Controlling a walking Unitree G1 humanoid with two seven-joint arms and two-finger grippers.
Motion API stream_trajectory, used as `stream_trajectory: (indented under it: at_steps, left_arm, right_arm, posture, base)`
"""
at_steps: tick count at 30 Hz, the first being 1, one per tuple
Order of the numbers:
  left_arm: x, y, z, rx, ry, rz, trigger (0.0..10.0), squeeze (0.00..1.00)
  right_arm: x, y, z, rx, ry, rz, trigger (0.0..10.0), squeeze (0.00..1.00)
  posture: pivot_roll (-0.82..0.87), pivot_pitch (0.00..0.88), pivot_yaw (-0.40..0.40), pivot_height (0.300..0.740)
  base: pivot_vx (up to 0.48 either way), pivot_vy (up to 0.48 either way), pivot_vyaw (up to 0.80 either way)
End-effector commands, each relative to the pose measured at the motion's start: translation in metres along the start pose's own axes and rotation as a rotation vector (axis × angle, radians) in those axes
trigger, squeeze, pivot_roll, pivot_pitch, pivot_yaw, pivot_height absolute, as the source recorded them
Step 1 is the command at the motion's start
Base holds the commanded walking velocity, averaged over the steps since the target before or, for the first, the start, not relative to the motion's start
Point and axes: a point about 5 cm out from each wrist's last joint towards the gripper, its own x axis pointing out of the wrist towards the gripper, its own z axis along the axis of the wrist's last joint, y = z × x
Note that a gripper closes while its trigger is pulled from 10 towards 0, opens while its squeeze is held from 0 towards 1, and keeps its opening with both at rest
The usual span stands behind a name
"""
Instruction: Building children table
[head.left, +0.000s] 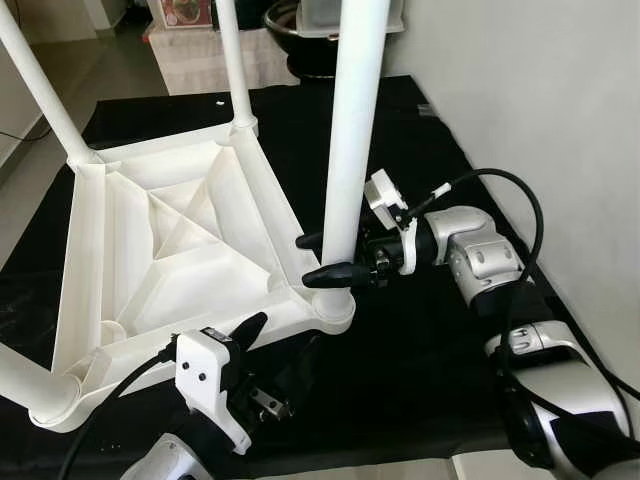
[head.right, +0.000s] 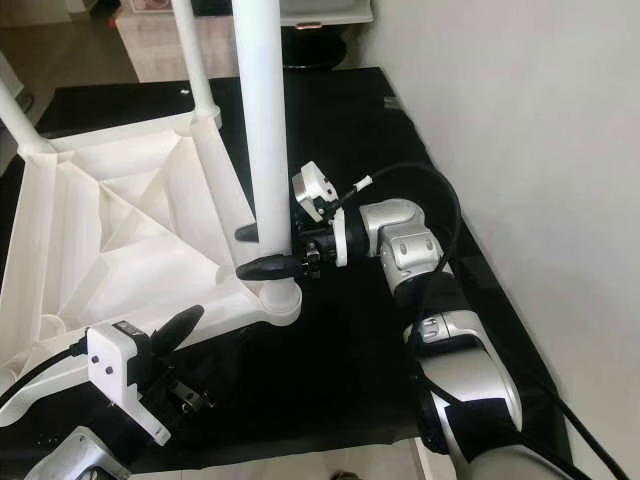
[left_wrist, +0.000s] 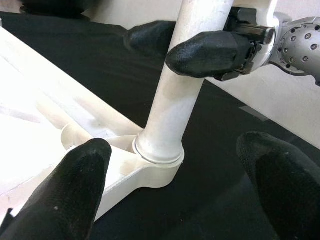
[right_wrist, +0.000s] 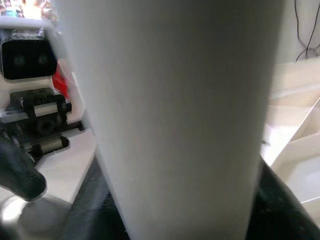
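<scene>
A white plastic children's table (head.left: 170, 240) lies upside down on a black cloth. An upright white leg (head.left: 355, 130) stands in its near right corner socket (left_wrist: 157, 157). My right gripper (head.left: 318, 259) is shut on this leg just above the socket, one black finger on each side; the right wrist view shows the leg (right_wrist: 175, 115) very close. My left gripper (left_wrist: 170, 200) is open and low at the table's front edge, its fingers (left_wrist: 65, 190) spread towards the socket and touching nothing. Other legs (head.left: 232, 60) stand in the far corners.
The black cloth (head.left: 420, 370) covers the worktop under the table. A white wall (head.left: 560, 100) runs close along the right. A dark bowl-shaped thing (head.left: 300, 40) and a pale box (head.left: 200, 55) stand behind the cloth. Another leg (head.left: 25, 385) sits at the near left corner.
</scene>
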Motion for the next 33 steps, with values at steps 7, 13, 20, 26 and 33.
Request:
stream_trajectory:
  at_steps: [7, 13, 20, 26, 33]
  left_arm:
    - [-0.002, -0.002, 0.000, -0.005, 0.007, -0.003, 10.0, 0.00]
    - [-0.003, 0.001, 0.000, -0.003, 0.007, 0.002, 10.0, 0.00]
    - [-0.003, 0.005, -0.002, 0.003, 0.022, -0.013, 10.0, 0.00]
    - [-0.002, 0.005, -0.003, 0.006, 0.023, -0.014, 10.0, 0.00]
    - [-0.001, 0.004, -0.003, 0.005, 0.018, -0.007, 10.0, 0.00]
  right_arm:
    - [-0.007, 0.009, -0.015, 0.038, -0.024, -0.018, 0.0, 0.00]
    - [0.012, -0.002, -0.057, 0.025, 0.200, -0.884, 0.0, 0.00]
    - [0.035, 0.047, -0.056, 0.135, 0.078, -1.102, 0.0, 0.00]
    - [0.043, 0.040, -0.049, 0.126, 0.074, -1.048, 10.0, 0.00]
    - [0.056, 0.037, -0.013, 0.083, -0.125, -0.716, 10.0, 1.00]
  posture:
    - [0.07, 0.154, -0.015, 0.740]
    - [0.05, 0.160, -0.017, 0.740]
    - [0.04, 0.133, 0.002, 0.740]
    - [0.04, 0.125, -0.004, 0.740]
    - [0.04, 0.121, -0.012, 0.740]
  base:
    - [0.000, 0.000, 0.00]
    - [0.000, 0.000, 0.00]
    - [0.000, 0.000, 0.00]
    - [0.000, 0.000, 0.00]
    - [0.000, 0.000, 0.00]
